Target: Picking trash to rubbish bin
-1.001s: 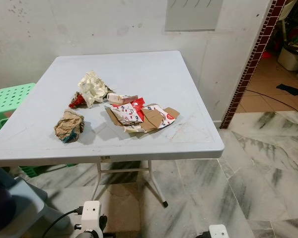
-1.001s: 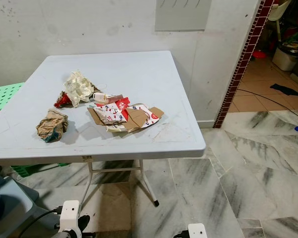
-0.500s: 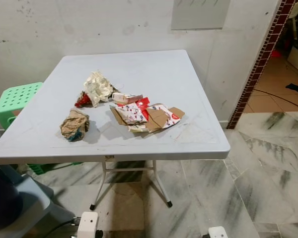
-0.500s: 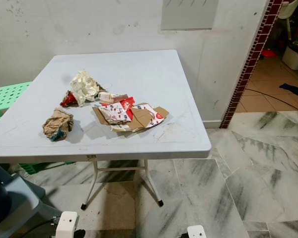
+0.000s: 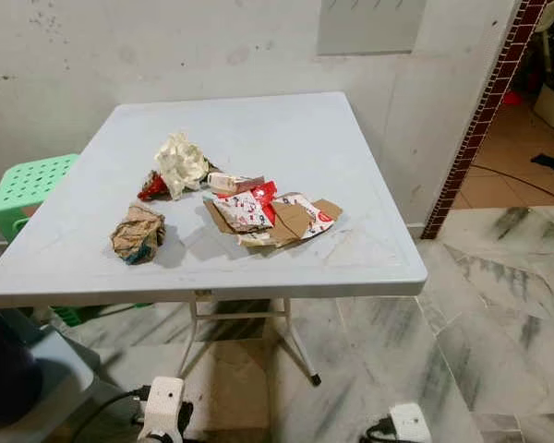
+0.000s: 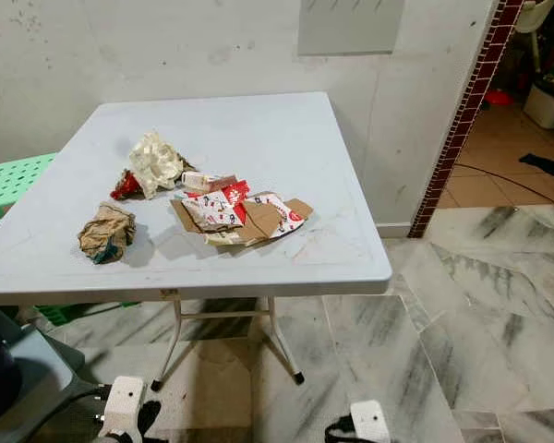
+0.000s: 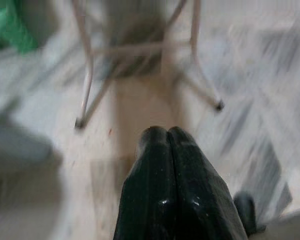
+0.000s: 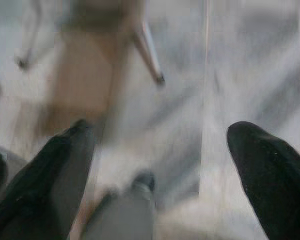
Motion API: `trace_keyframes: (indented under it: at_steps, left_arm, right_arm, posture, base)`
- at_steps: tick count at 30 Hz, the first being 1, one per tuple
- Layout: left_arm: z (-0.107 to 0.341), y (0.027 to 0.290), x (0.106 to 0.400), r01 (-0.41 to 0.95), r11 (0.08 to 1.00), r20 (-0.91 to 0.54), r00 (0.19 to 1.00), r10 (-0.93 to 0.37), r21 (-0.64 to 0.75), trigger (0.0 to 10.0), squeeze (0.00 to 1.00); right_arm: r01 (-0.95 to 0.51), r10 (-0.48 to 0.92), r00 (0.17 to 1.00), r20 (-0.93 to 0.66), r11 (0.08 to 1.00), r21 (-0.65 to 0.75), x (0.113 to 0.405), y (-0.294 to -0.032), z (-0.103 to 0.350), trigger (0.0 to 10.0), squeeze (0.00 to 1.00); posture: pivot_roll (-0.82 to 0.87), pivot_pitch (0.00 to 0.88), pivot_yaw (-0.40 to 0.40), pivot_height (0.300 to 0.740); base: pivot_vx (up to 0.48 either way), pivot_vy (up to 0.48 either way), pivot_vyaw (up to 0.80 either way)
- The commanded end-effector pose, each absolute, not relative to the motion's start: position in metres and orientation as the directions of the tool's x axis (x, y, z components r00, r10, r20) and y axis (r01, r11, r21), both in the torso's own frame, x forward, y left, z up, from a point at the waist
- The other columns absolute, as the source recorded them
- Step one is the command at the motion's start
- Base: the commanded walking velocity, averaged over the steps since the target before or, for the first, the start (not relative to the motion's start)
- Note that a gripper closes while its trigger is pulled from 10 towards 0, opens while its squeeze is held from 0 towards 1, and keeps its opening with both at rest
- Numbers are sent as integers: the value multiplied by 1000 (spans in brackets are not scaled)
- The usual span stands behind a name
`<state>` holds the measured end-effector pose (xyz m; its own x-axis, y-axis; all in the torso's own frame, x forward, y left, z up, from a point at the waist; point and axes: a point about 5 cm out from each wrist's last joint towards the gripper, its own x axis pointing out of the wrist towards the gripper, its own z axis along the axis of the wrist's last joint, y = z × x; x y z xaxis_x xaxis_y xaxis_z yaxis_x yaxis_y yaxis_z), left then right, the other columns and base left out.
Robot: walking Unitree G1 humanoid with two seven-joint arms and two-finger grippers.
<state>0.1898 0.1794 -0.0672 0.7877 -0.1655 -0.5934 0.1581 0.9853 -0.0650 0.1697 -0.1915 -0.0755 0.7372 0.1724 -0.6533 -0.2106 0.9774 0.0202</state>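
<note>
On the pale worktop (image 5: 351, 166), toward its 7 o'clock side, lies a crumpled brown paper wad (image 5: 136, 233); likely light, soft, best pinched across its bulk; left pincer (image 7: 167, 132) hangs low, pressed together; right pincer (image 8: 160, 140) spread, empty.

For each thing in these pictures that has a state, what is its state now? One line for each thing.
Left gripper: shut, empty, low over the floor.
Right gripper: open, empty, low over the floor.
Brown paper ball: crumpled, on the table.
White wrapper: crumpled, on the table.
Cardboard packaging: torn open, lying flat.
</note>
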Motion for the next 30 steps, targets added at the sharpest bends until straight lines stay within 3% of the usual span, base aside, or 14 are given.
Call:
trace_keyframes:
  at_steps: [1,2,6,10,12,17,22,25,27,28,30]
  left_arm:
    - [-52,181,201,227,973,-476,853,-215,-33,10000,0]
    - [-44,178,202,301,954,-403,875,-268,18,10000,0]
    - [-37,172,198,409,911,-341,864,-371,46,10000,0]
    - [-27,173,195,525,846,-293,826,-482,88,10000,0]
    - [-8,172,196,658,727,-236,751,-616,196,10000,0]
    - [19,173,201,739,604,-175,665,-726,299,10000,0]
    - [45,175,210,728,585,-106,654,-749,357,10000,0]
    - [82,172,224,681,591,1,655,-756,432,10000,0]
    - [102,169,239,604,686,105,715,-691,406,10000,0]
    - [102,169,239,604,686,105,715,-691,406,10000,0]
    - [108,165,252,528,788,171,786,-594,316,10000,0]
  right_arm:
    - [-302,263,807,-528,953,13,185,-186,-60,10000,0]
    - [-388,338,819,-464,922,-13,188,-180,-52,10000,0]
    - [-481,427,813,-397,875,-45,189,-176,-42,10000,0]
    - [-637,569,743,-351,763,-111,189,-170,-30,10000,0]
    - [-719,666,691,-283,676,-164,199,-167,-9,10000,0]
    - [-788,764,614,-196,583,-197,207,-160,22,10000,0]
    - [-782,781,614,-115,583,-222,216,-157,47,10000,0]
    - [-726,741,669,62,669,-158,235,-153,89,10000,0]
    - [-664,671,722,166,740,-102,246,-151,110,10000,0]
    - [-664,671,722,166,740,-102,246,-151,110,10000,0]
    - [-607,605,767,214,792,-62,254,-148,117,10000,0]
  posture:
    - [68,0,51,715]
    - [69,0,52,715]
    - [72,7,50,715]
    - [73,22,54,715]
    - [83,32,47,715]
    - [96,35,47,715]
    - [99,33,45,715]
    - [102,30,47,715]
    - [98,30,47,715]
    - [98,30,47,715]
    - [96,26,50,715]
  base:
    - [0,0,0]
    - [0,0,0]
    - [0,0,0]
    - [0,0,0]
    - [0,0,0]
    - [0,0,0]
    - [0,0,0]
    - [0,0,0]
    - [0,0,0]
    - [0,0,0]
    - [0,0,0]
